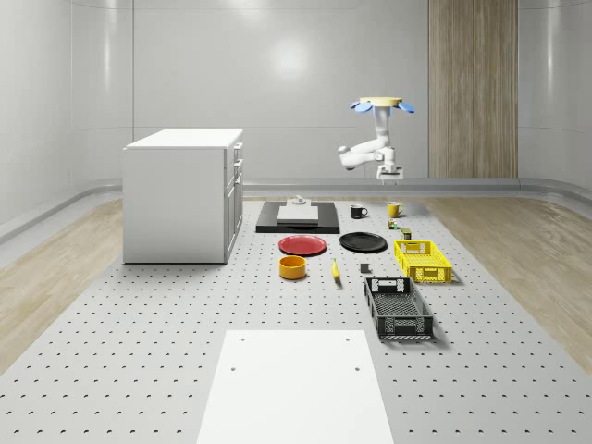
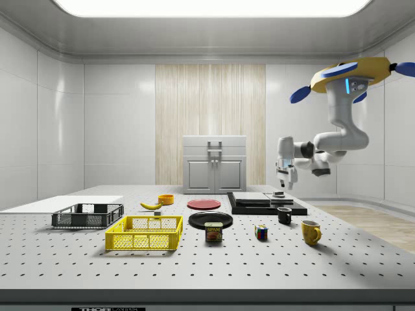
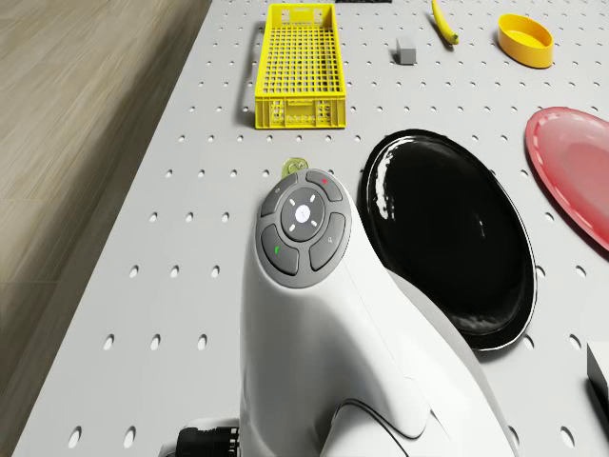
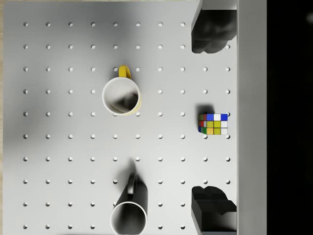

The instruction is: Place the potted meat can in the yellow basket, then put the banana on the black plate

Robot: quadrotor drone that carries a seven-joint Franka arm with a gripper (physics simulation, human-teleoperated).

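Whole-scene view: your drone [image 1: 380, 103] is hovering high over the far end of the bench [image 1: 139, 351], beyond the yellow basket [image 1: 423, 260]. The end effector [image 1: 388, 175] is hanging above the yellow mug [image 1: 393, 209]. The can [image 1: 405, 234] is sitting just beyond the basket's far end, so it is lying toward the basket from the end effector, and lower. The banana [image 1: 335, 270] is lying nearer the camera than the black plate [image 1: 363, 242].

Side view: the end effector [image 2: 284, 180] is sitting well above the black mug [image 2: 284, 215]. The can [image 2: 214, 231] is standing upright just beside the basket [image 2: 145, 232], on the end effector's side of it, with open bench around it except on the basket side. The cube [image 2: 261, 232] is lying between the can and the mugs.

Drone view: the arm is covering most of the can [image 3: 294, 166]; you are seeing the basket [image 3: 299, 67] just past it and the plate [image 3: 447, 238] beside it.

Wrist view: the end effector [image 4: 210, 126] is released, fingers [image 4: 211, 33] spread wide, looking straight down on the yellow mug [image 4: 121, 96], the black mug [image 4: 129, 211] and the cube [image 4: 213, 124]. You are judging a descent toward the can as the coming move.
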